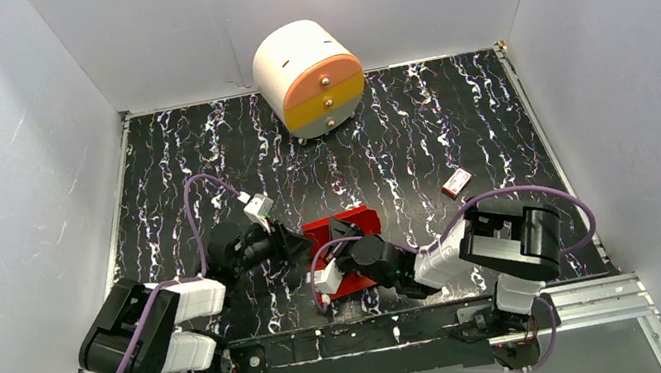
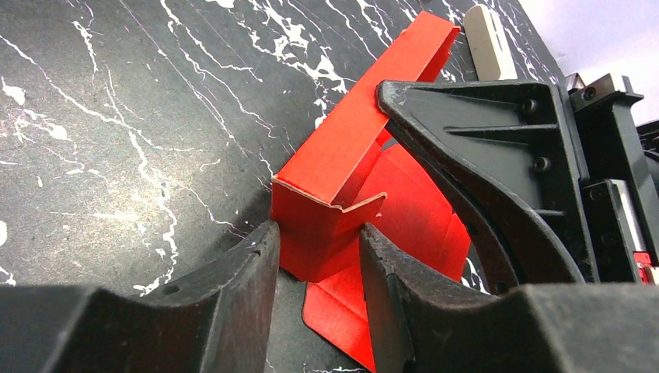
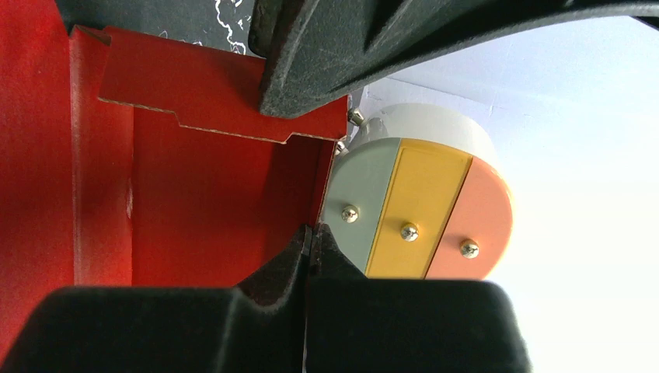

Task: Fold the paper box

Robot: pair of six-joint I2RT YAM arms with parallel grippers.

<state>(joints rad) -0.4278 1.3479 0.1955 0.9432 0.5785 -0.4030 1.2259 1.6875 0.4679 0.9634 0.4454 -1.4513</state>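
The red paper box (image 1: 360,222) lies partly folded on the black marbled table, with walls raised. My left gripper (image 1: 299,248) is at its left end. In the left wrist view its open jaws (image 2: 317,260) straddle a raised corner of the box (image 2: 311,225), one finger on each side. My right gripper (image 1: 339,236) reaches in from the right. In the right wrist view it (image 3: 311,233) is shut on the edge of an upright red wall (image 3: 217,202). One of the right gripper's fingers (image 2: 482,148) rests over the box beside the left jaws.
A round white, orange and yellow drawer unit (image 1: 308,79) stands at the back centre and also shows in the right wrist view (image 3: 420,202). A tiny red-and-white packet (image 1: 456,184) lies to the right of the box. White walls enclose the table.
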